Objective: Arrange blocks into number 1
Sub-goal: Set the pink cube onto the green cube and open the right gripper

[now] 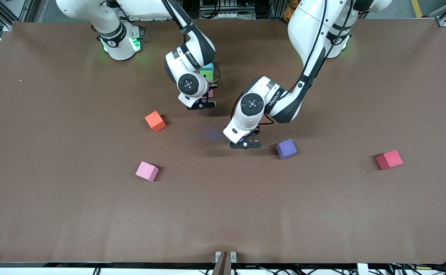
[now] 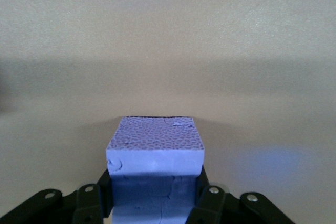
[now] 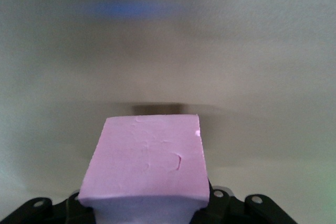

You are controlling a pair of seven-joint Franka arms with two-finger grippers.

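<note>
From the front, a brown table (image 1: pixel 54 214) holds scattered foam cubes. The right gripper (image 1: pixel 201 104) hangs low mid-table, just beside a light blue block (image 1: pixel 208 67) and a green block (image 1: pixel 207 75) that touch in a short column running toward the camera. A sliver of pink shows at this gripper. The left gripper (image 1: pixel 245 144) sits low too, just beside a loose purple block (image 1: pixel 286 148). An orange block (image 1: pixel 155 121) and a loose pink block (image 1: pixel 146 171) lie toward the right arm's end; a red block (image 1: pixel 389 160) lies well apart toward the left arm's end.

In the left wrist view, the fingers (image 2: pixel 208 195) press both sides of a second purple block (image 2: pixel 155 153), gripping it.

In the right wrist view, the jaws clamp a second pink block (image 3: pixel 147 163), which fills the foreground.

Risks, as I judge them: the soft foam could twist or slip in either grip. Setting the pink cube down carelessly could nudge the green and blue pair out of line. The two arms work close together and could collide.
</note>
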